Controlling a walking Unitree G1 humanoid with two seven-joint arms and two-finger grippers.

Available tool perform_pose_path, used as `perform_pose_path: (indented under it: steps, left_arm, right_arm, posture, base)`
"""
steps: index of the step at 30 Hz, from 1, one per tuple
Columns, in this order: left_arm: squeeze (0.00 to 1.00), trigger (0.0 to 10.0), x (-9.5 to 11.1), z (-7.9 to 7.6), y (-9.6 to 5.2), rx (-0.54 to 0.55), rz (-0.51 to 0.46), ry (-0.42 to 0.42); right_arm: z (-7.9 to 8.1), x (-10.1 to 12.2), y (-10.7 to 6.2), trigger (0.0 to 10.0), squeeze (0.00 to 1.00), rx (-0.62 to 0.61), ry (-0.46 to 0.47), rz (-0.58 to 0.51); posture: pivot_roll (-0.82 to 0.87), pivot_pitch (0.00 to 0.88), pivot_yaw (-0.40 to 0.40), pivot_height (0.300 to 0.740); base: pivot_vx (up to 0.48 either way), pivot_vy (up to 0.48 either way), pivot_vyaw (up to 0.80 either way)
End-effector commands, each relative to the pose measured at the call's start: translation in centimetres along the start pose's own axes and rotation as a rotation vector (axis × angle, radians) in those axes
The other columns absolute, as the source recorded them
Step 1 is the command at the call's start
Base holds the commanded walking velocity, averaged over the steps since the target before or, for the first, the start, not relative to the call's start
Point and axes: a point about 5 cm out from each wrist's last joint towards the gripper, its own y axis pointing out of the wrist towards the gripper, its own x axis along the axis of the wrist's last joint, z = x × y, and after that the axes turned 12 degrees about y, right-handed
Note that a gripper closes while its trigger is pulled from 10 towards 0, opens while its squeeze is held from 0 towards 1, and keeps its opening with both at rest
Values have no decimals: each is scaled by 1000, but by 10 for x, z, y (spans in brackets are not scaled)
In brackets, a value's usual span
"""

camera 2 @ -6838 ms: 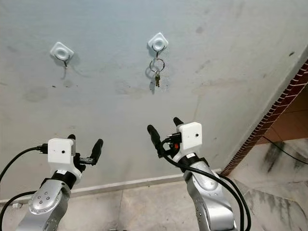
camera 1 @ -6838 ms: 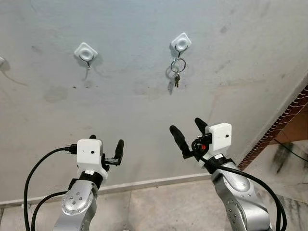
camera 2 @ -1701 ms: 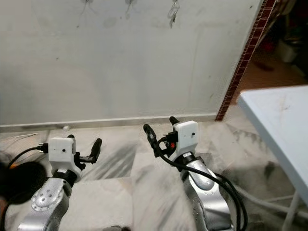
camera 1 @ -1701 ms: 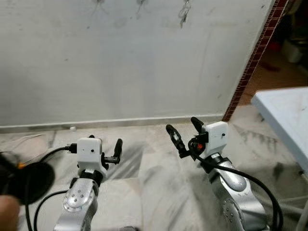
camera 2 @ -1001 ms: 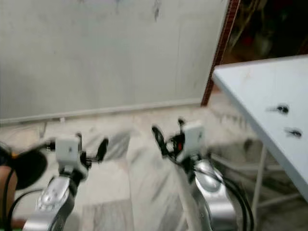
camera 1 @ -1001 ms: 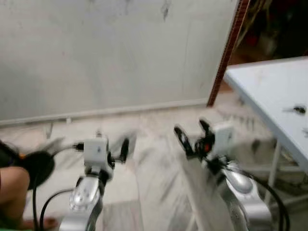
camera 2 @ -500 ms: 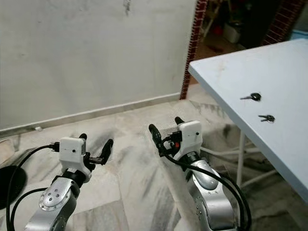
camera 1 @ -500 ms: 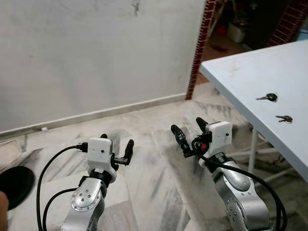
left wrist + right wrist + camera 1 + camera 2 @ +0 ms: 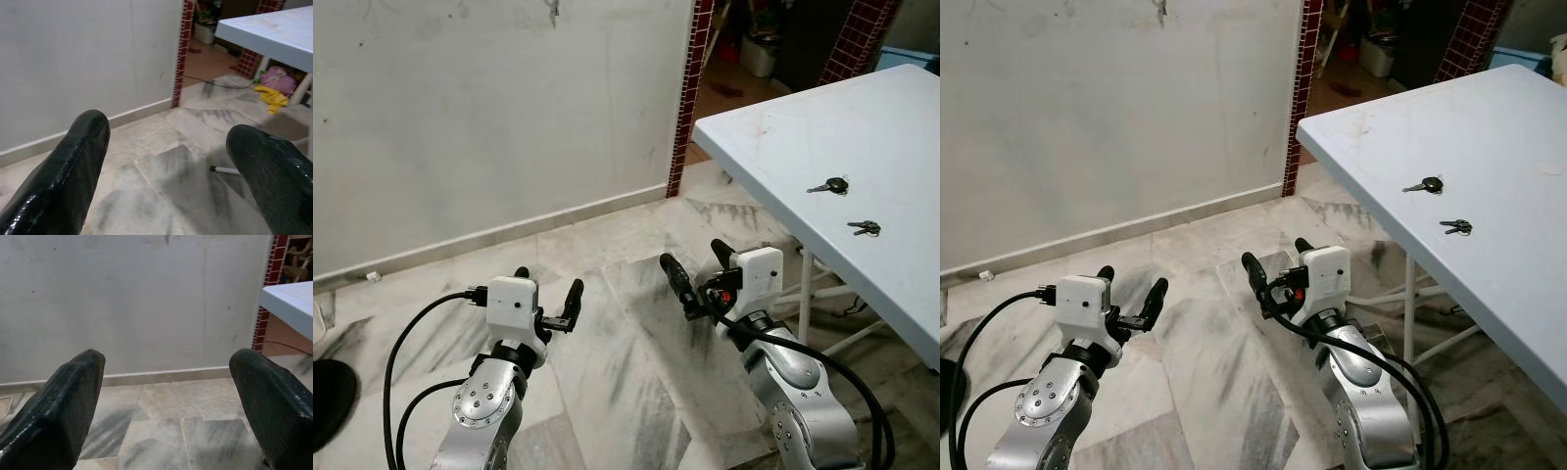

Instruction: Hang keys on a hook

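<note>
Two keys [image 9: 829, 185] [image 9: 867, 228] flat on table [image 9: 773, 122], lengthwise across

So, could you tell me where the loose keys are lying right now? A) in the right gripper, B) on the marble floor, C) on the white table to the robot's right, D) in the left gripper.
C: two keys lie apart on the white table, and both grippers, left and right, are open and hold nothing.
</note>
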Motion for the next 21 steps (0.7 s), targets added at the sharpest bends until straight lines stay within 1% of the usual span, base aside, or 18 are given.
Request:
perform_pose_path:
  steps: [1,6,8,12,20,21]
  left_arm:
    - [0,10000,0,-2,0,-18,-2,-5]
    - [0,10000,0,-2,1,-27,-9,-5]
    - [0,10000,1,-2,1,-32,-13,-4]
    - [0,10000,1,-4,0,-43,-23,-10]
    - [0,10000,2,-5,0,-51,-27,-11]
    - [0,10000,2,-5,0,-51,-27,-12]
  right_arm:
    - [0,1,1,10000,0,-1,-5,0]
    - [0,2,2,10000,0,-3,-8,-3]
    - [0,2,2,10000,0,-2,-9,-4]
    - [0,2,2,10000,0,0,-10,-5]
    - [1,3,2,10000,0,4,-16,-11]
    - [1,3,2,10000,0,4,-17,-10]
  posture:
    - [9,70,27,740]
    - [9,69,27,740]
    - [9,69,27,740]
    - [7,69,26,740]
    - [8,71,27,740]
    - [8,71,27,740]
  base:
    - [0,0,-763]
    - [0,0,-766]
    - [259,0,-756]
    - [340,0,-442]
    - [404,0,0]
    - [401,-259,0]
